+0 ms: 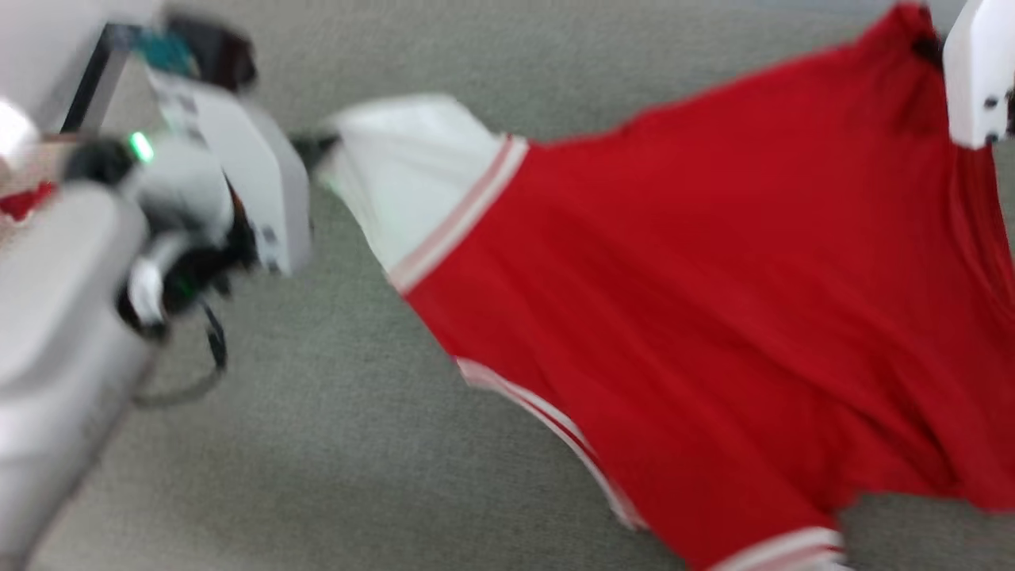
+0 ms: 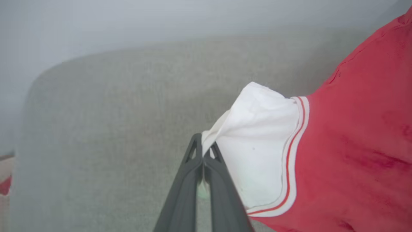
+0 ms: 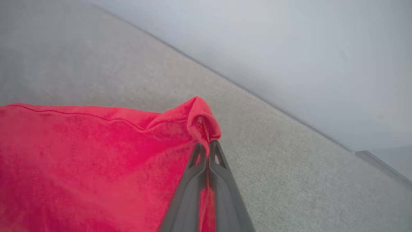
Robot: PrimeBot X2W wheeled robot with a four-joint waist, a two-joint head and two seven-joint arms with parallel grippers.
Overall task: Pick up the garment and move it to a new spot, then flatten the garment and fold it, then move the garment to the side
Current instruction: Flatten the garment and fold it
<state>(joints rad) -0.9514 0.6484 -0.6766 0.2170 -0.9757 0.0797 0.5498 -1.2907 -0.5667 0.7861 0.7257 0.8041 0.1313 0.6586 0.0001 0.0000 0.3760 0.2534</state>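
The garment [image 1: 714, 277] hangs stretched between both arms over the grey fabric surface [image 1: 357, 444], white sleeve [image 2: 257, 145] at the left, red body sagging near and right. The left gripper [image 2: 203, 151] is pinched on the sleeve's edge; the right gripper [image 3: 207, 146] is clamped on a red fold. Both bites look thin, so a hard pull could slip one free. The head view is blurred; the shirt's right edge is cut off.
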